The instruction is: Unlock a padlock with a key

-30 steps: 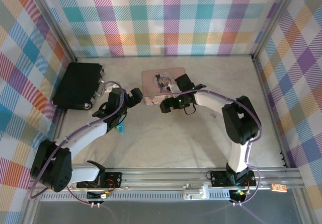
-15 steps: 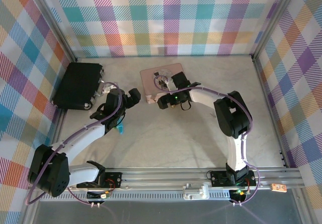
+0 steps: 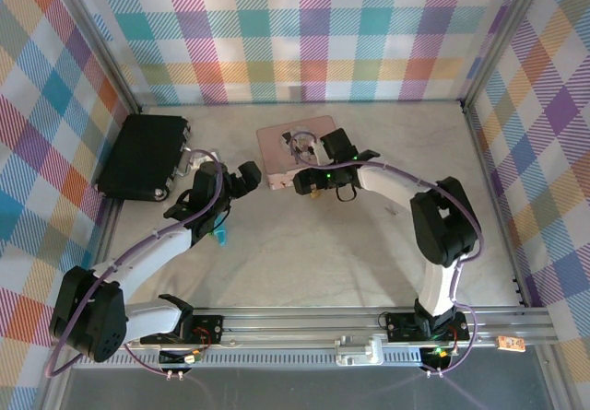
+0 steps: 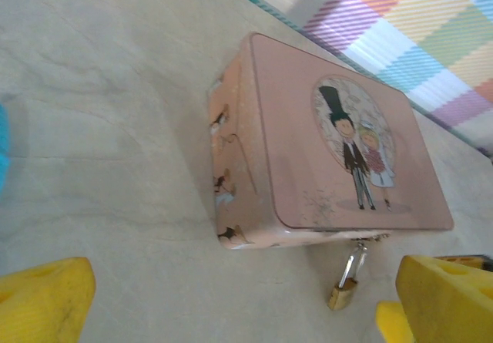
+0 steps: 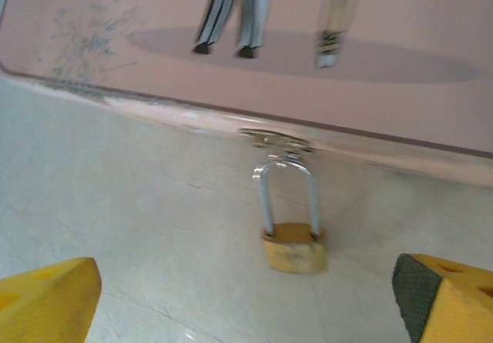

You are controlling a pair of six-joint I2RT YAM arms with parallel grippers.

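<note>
Padlock (image 5: 293, 252): lay on tabletop (image 5: 115, 227), shackle through pink box (image 5: 308, 65) hasp, body pointed at right gripper (image 5: 246, 304) just ahead; jaws wide, empty. Left gripper (image 4: 243, 304) farther, likewise.

Padlock (image 5: 293, 255) brass body, shiny metal shackle (image 5: 265, 200); pink box (image 4: 293, 173) prob. painted tin (satin); table (image 5: 115, 227) matt.

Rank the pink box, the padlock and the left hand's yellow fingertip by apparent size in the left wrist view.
Largest: pink box.
Then yellow fingertip, though closeness to the camera inflates it.
Smallest: padlock.
</note>
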